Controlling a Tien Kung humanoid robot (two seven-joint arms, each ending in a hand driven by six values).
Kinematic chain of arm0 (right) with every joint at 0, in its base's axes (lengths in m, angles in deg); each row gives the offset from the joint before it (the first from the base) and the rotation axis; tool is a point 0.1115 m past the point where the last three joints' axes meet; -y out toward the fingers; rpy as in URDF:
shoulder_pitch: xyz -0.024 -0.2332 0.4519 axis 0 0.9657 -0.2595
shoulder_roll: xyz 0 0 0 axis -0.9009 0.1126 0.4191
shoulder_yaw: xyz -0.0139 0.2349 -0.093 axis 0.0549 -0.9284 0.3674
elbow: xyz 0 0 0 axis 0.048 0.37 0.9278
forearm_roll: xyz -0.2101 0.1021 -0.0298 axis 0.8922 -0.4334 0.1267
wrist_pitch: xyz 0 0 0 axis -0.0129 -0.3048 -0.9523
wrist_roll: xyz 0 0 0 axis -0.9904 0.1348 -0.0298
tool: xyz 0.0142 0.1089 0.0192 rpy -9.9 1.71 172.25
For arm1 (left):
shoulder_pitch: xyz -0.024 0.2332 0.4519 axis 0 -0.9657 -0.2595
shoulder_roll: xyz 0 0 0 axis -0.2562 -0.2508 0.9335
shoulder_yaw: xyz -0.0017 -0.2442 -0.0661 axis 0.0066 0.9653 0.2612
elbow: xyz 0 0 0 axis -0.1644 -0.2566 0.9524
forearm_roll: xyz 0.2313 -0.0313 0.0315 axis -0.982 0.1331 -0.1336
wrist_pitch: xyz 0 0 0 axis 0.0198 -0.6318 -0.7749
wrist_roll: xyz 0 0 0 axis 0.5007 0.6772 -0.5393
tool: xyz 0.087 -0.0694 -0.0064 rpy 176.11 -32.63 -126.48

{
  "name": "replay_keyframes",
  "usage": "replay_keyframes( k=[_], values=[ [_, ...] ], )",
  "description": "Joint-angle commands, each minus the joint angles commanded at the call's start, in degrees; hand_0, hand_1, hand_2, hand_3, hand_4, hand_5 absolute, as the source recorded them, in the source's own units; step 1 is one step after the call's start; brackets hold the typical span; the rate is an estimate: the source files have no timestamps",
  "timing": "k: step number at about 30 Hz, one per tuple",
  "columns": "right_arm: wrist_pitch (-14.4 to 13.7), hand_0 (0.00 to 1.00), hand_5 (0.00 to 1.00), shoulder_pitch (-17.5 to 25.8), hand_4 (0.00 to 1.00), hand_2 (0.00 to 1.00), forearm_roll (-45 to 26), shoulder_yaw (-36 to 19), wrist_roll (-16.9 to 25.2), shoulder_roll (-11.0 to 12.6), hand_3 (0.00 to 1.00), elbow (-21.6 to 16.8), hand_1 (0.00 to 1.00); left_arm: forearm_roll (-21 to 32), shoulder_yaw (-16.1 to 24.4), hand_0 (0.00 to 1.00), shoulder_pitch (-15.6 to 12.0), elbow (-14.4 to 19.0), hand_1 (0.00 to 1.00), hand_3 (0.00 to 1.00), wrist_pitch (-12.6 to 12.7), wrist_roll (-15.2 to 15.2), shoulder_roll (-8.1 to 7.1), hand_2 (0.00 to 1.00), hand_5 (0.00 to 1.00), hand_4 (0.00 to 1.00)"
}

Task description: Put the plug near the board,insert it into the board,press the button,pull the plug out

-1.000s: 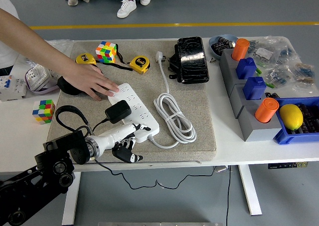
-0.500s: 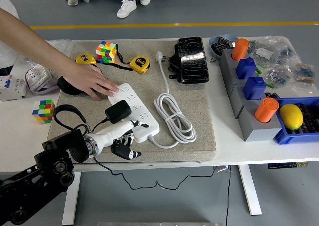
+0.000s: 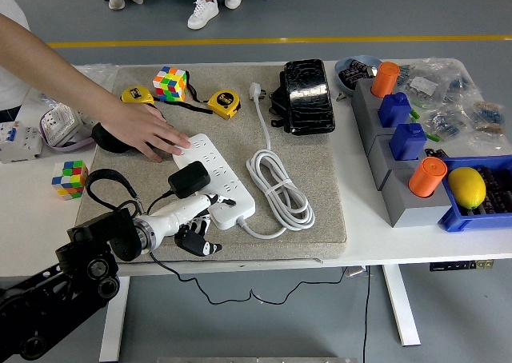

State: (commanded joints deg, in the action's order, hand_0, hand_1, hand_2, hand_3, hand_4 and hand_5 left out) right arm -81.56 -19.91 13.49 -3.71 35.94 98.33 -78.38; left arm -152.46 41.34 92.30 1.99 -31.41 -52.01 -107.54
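Over the last second: left robot hand point(image 3: 194, 225) shifted slightly left and up along the near edge of the power strip point(image 3: 214, 181), fingers loosely curled, gripping nothing. Black plug point(image 3: 189, 179) unchanged, seated on the power strip atop the counter point(image 3: 400, 239). Person's hand point(image 3: 148, 133) steadying the far end; judged stage: button press or pull-out pending.

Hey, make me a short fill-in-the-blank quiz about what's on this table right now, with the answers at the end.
1. The black plug sits on the white ______.
2. A person's hand presses on the far end of the power strip, beside a black and ______ tape measure.
3. The robot's left hand is at the strip's ______ end.
4. In the blue bin at the right lies a yellow ______.

Missing words: power strip; yellow; near; lemon
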Motion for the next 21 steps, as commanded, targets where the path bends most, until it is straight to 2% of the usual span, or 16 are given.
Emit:
replay_keyframes(
  k=[5, 9, 10, 12, 15, 16, 21],
  values=[
    [-0.03, 0.547, 0.362, 0.08, 0.837, 0.538, 0.00, -0.01, 0.03, 0.04, 0.509, 0.00, 0.595, 0.85, 0.39, 0.063, -0.22, 0.97, 0.099, 0.885, 0.46, 1.05, -0.11, 0.167, 0.002, 0.793],
    [-0.03, 0.547, 0.362, 0.03, 0.837, 0.538, -0.04, 0.04, 0.01, 0.04, 0.509, 0.04, 0.595, 4.60, 1.22, 0.063, -0.22, 2.02, 0.099, 0.885, 2.60, 4.73, -0.33, 0.167, 0.002, 0.793],
    [-0.01, 0.548, 0.362, 0.02, 0.837, 0.538, -0.06, 0.07, 0.02, 0.01, 0.509, 0.03, 0.594, 6.17, 1.47, 0.089, -0.20, 1.83, 0.107, 0.812, 4.25, 6.73, -0.37, 0.219, 0.002, 0.618],
    [-0.02, 0.548, 0.362, -0.02, 0.837, 0.538, -0.03, 0.05, 0.01, 0.01, 0.509, 0.03, 0.594, 8.66, 1.85, 0.089, -0.29, 1.00, 0.107, 0.812, 7.06, 10.87, -0.30, 0.219, 0.002, 0.618],
    [-0.01, 0.548, 0.362, -0.03, 0.837, 0.538, 0.01, 0.01, 0.00, 0.00, 0.509, 0.00, 0.594, 13.66, 2.50, 0.089, -0.75, -1.10, 0.107, 0.812, 12.96, 17.99, -0.12, 0.219, 0.002, 0.618],
    [-0.01, 0.550, 0.362, -0.01, 0.837, 0.538, -0.04, 0.07, 0.00, 0.01, 0.509, 0.03, 0.596, 15.41, 2.53, 0.200, -0.85, -1.63, 0.190, 0.625, 14.76, 20.50, -0.12, 0.367, 0.172, 0.792],
    [0.02, 0.550, 0.362, 0.04, 0.837, 0.538, -0.15, 0.34, -0.03, 0.02, 0.509, 0.10, 0.596, 26.19, 1.37, 0.200, -1.33, -4.46, 0.190, 0.625, 22.73, 31.35, -0.21, 0.367, 0.172, 0.792]
  ],
)
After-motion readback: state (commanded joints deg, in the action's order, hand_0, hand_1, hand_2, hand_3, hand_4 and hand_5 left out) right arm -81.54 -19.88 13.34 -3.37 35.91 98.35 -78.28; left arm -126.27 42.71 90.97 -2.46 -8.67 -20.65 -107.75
